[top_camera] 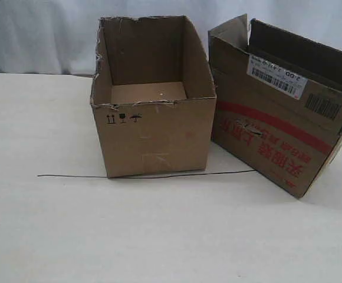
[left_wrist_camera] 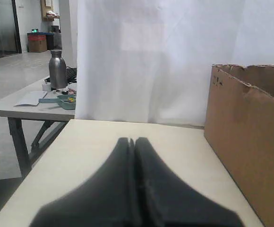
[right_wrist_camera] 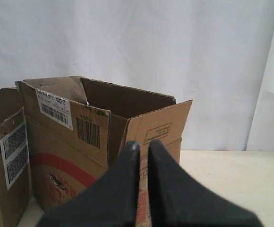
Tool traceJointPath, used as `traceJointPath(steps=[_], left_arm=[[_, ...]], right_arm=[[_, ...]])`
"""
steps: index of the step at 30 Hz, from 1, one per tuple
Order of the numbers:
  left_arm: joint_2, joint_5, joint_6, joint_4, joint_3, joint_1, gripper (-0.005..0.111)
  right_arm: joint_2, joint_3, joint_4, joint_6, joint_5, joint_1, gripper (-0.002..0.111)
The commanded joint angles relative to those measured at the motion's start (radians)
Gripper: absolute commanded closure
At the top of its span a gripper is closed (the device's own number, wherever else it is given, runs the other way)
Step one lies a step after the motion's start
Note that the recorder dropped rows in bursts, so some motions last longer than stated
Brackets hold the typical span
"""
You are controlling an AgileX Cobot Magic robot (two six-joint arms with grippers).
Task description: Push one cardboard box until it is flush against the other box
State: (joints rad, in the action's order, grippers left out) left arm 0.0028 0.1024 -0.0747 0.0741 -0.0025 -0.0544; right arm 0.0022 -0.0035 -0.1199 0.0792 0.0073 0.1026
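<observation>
The cardboard box (top_camera: 271, 141), with its red band, red characters and barcode labels, stands on the right, turned at an angle with its flaps up. The other box (top_camera: 153, 135), plain and torn along the rim, stands in the middle with three black symbols on its front. A wedge of table separates them, narrow at the back and wider in front. Neither gripper shows in the exterior view. My left gripper (left_wrist_camera: 133, 140) is shut and empty, well above the table beside the other box (left_wrist_camera: 250, 142). My right gripper (right_wrist_camera: 144, 144) is shut, close to a corner of the cardboard box (right_wrist_camera: 66, 142).
A thin black wire (top_camera: 147, 175) lies across the pale table (top_camera: 159, 236) under the plain box's front edge. A white curtain (top_camera: 41, 35) hangs behind. The left wrist view shows a side table with a metal bottle (left_wrist_camera: 57, 69) beyond the table edge.
</observation>
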Motion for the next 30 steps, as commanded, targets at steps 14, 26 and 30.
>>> traceJointPath(steps=[14, 26, 30], left_arm=[[-0.003, -0.005, 0.049, 0.092, 0.002, 0.007, 0.107], [-0.003, -0.009, 0.040, 0.145, 0.002, 0.007, 0.107], [-0.003, -0.082, -0.087, -0.050, 0.002, 0.007, 0.107]], right_arm=[[-0.002, 0.003, -0.001, -0.006, -0.002, -0.007, 0.103], [-0.002, 0.003, -0.001, -0.006, -0.002, -0.007, 0.103], [-0.002, 0.003, -0.001, -0.006, -0.002, -0.007, 0.103]])
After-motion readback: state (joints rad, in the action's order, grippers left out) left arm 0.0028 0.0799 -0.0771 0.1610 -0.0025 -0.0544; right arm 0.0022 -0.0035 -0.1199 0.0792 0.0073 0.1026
